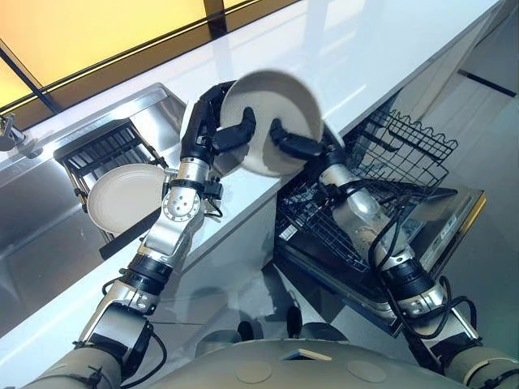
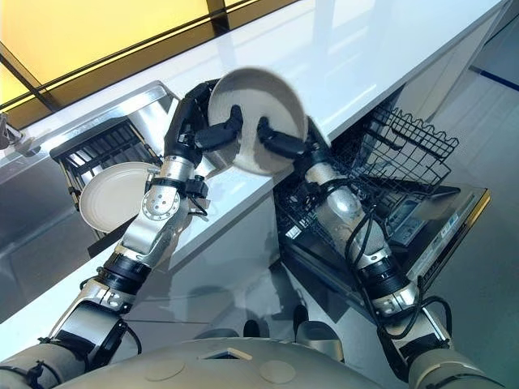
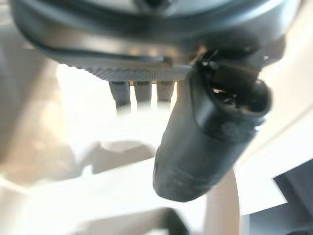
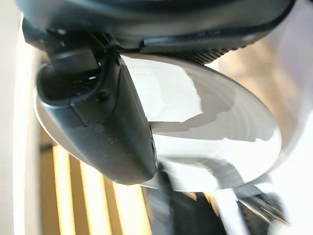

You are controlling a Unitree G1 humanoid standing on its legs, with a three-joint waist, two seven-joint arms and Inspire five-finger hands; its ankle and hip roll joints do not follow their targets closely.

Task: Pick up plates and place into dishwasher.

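Observation:
A cream plate (image 1: 276,113) is held tilted above the white counter's front edge, between both hands. My left hand (image 1: 207,121) grips its left rim, thumb on the face and fingers behind. My right hand (image 1: 296,146) pinches its lower right rim; its thumb (image 4: 107,132) lies across the plate (image 4: 210,127). A second cream plate (image 1: 126,197) stands in the black dish rack (image 1: 97,150) in the sink. The open dishwasher, with its pulled-out wire rack (image 1: 397,154), is below and to the right of the held plate.
The white counter (image 1: 365,57) runs from the sink to the far right. The dishwasher door (image 1: 442,231) lies folded down over the grey floor. A tap (image 1: 10,134) stands at the sink's far left. A dark window frame (image 1: 122,49) borders the counter behind.

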